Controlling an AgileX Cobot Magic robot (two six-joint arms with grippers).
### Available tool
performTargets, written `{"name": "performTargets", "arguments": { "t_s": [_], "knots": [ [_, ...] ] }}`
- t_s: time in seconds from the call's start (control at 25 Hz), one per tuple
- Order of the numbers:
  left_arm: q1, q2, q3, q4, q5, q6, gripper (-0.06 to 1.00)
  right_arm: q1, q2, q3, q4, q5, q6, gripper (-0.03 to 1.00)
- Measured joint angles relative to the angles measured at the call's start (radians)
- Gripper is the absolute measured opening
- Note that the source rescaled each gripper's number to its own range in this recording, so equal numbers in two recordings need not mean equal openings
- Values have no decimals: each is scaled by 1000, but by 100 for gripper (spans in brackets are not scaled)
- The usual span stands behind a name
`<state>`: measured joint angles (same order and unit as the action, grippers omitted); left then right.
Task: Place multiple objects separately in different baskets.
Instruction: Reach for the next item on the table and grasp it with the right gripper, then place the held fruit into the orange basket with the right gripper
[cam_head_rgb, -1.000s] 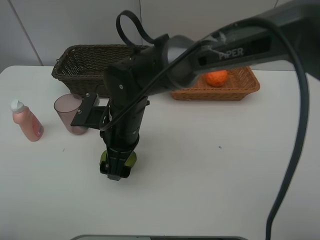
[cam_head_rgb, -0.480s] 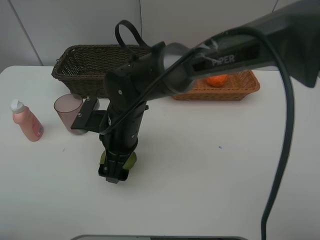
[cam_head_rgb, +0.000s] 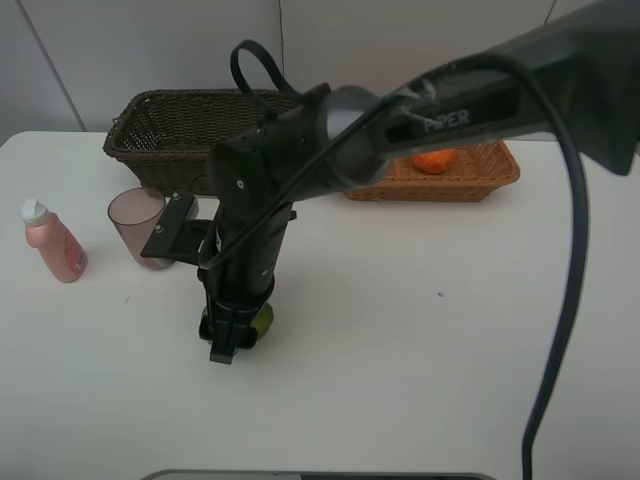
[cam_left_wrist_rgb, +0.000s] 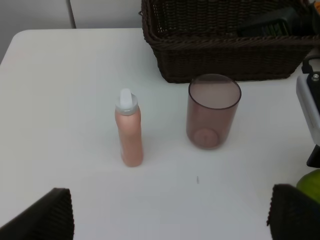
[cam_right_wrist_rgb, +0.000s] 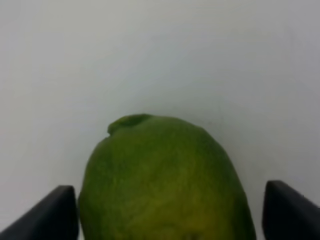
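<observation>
We judge the round green fruit (cam_right_wrist_rgb: 165, 175) firm but slippery; the right gripper (cam_head_rgb: 225, 340) straddles its middle, clenched or not we cannot tell.

The cup (cam_head_rgb: 135, 222) stands between bottle (cam_head_rgb: 57, 247) and fruit (cam_head_rgb: 262, 318), before the deeper basket (cam_head_rgb: 150, 140).

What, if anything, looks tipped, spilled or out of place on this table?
Nothing stands out. The pink white-capped bottle and translucent mauve cup stand upright on the white table, the orange lies in the shallow orange-tan wicker basket, and the green fruit sits between the fingers of the right gripper.
</observation>
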<state>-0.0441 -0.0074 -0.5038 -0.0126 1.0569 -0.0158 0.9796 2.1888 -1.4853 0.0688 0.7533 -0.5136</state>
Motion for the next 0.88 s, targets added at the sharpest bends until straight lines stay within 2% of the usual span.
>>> {"name": "performTargets", "arguments": {
  "t_s": [0.88],
  "knots": [
    [0,0,0,0,0,0,99,0,0,0,5,12,0,43]
  ]
}}
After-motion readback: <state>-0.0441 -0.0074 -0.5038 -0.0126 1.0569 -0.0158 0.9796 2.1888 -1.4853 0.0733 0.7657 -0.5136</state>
